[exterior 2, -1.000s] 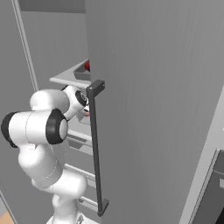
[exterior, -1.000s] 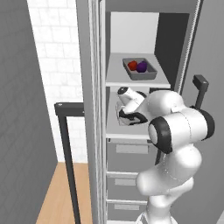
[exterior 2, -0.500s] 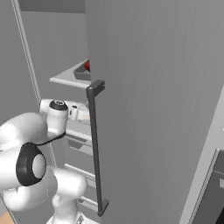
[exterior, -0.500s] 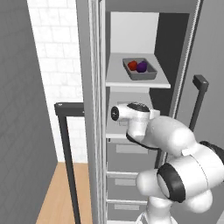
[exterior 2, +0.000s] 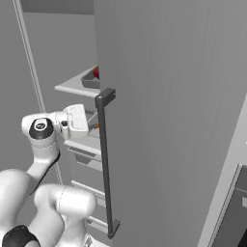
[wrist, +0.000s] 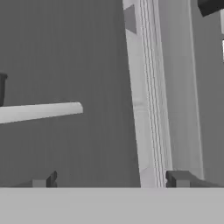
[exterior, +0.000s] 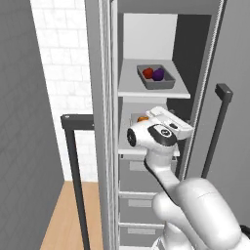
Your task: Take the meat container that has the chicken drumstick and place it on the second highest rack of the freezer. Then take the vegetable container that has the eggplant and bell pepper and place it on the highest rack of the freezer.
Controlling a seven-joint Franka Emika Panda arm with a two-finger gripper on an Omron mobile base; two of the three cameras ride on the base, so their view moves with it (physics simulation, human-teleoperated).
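On the highest freezer rack [exterior: 132, 92] the grey vegetable container [exterior: 156, 77] now rests; the gripper [wrist: 111, 180], empty with jaws apart, has withdrawn, finishing both 2 placements.

Arm pulled back from freezer shelves toward frame bottom; gripper [wrist: 109, 180] out, empty, fingertips [wrist: 177, 178] apart, now facing door edge.

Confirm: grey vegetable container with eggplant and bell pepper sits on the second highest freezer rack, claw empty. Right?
Wrong rack. The grey vegetable container holding the purple eggplant and red bell pepper sits on the highest white freezer rack, as the left base view shows. The claw holds nothing, per the hand view.
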